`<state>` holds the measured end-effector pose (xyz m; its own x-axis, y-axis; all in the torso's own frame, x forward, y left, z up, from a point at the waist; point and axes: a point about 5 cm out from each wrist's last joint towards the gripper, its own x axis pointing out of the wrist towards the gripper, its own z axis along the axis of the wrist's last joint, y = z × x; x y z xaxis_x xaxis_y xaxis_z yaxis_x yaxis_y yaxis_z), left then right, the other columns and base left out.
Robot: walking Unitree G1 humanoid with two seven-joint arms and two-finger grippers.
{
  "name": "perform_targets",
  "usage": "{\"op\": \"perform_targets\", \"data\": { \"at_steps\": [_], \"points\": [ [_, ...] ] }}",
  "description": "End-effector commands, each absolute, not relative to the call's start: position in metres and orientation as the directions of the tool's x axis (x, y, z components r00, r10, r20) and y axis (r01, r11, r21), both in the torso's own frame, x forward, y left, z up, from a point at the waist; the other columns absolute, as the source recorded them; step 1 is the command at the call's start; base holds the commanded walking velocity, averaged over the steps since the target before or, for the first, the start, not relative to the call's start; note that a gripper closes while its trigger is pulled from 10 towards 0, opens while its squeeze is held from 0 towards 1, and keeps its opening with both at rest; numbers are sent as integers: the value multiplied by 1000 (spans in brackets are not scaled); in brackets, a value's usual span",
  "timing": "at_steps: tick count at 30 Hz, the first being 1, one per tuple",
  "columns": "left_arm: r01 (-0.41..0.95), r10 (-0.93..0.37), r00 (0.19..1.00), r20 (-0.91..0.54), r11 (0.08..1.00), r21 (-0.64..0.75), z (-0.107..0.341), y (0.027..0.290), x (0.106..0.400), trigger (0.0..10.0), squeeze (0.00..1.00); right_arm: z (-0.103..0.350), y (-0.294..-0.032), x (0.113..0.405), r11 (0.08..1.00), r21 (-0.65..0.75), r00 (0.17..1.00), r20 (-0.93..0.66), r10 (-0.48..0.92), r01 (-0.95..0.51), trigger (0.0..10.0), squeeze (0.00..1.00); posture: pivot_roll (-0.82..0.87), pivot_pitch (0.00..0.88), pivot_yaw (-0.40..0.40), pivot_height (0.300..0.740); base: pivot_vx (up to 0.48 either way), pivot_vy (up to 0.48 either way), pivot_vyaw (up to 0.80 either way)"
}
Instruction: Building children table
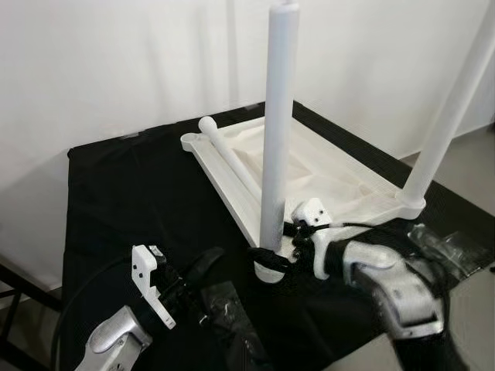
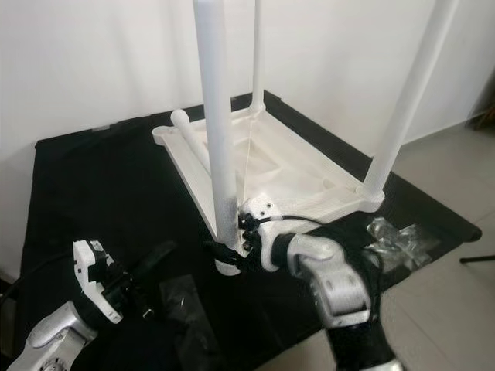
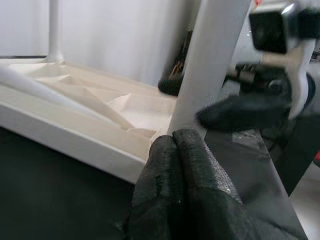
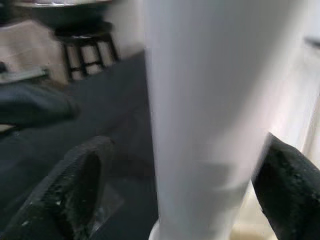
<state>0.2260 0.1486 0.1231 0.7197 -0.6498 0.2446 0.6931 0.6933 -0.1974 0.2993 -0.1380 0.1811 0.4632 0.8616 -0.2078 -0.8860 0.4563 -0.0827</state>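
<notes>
**Near leg between the right gripper's open fingers, low at its socket**

Left eye view: the white tabletop lies upside down on a black cloth. An upright leg stands in the near corner socket, another leg rises from the right-hand corner, and a loose leg lies flat across the underside. The right gripper is open around the near leg just above its base. The left gripper rests low on the cloth, beside that corner.

Right eye view: a far leg shows at the back corner — so three stand upright. Clear plastic bags lie crumpled on the cloth near the right arm.

Left wrist view: the left gripper's fingers are pressed together, holding nothing, their tips just at the foot of the near leg. A finger of the right gripper shows dark against the leg's side.

Right wrist view: the near leg is very close, a black fingertip on one side and the other opposite, astride it.

Handling, as a judgement: the parts look like hollow moulded plastic — light, stiff, smooth, and so rather slippery under the pads. A long leg gives leverage, so a hold low near the socket, where the open gripper now is, should steady it best for pressing or twisting home. The loose leg would best be taken near its middle.
</notes>
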Motion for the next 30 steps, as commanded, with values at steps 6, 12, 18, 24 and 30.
{"op": "perform_targets", "data": {
  "at_steps": [6,12,18,24,30],
  "points": [
    [713,-668,698,256,682,-163,125,153,220,10000,0,203,-153,321,297,-93,310,-206,928,-950,10000,0,-54,0,3,740,0,0,0],
    [747,-700,658,278,653,-123,127,151,216,10000,0,212,-161,336,286,-74,295,-201,934,-955,7647,0,-50,0,-3,740,0,0,0],
    [764,-719,636,281,639,-95,126,150,207,10000,0,200,-171,333,247,-18,245,-218,945,-969,0,0,-49,0,-8,740,0,0,0],
    [774,-735,621,272,630,-66,127,148,207,10000,0,187,-182,327,244,14,234,-229,945,-970,0,0,-56,0,-7,740,0,0,0],
    [777,-735,619,277,625,-77,127,149,206,10000,0,149,-187,308,453,23,418,-344,841,-891,0,0,-74,0,-10,740,0,0,0]
  ]
}}
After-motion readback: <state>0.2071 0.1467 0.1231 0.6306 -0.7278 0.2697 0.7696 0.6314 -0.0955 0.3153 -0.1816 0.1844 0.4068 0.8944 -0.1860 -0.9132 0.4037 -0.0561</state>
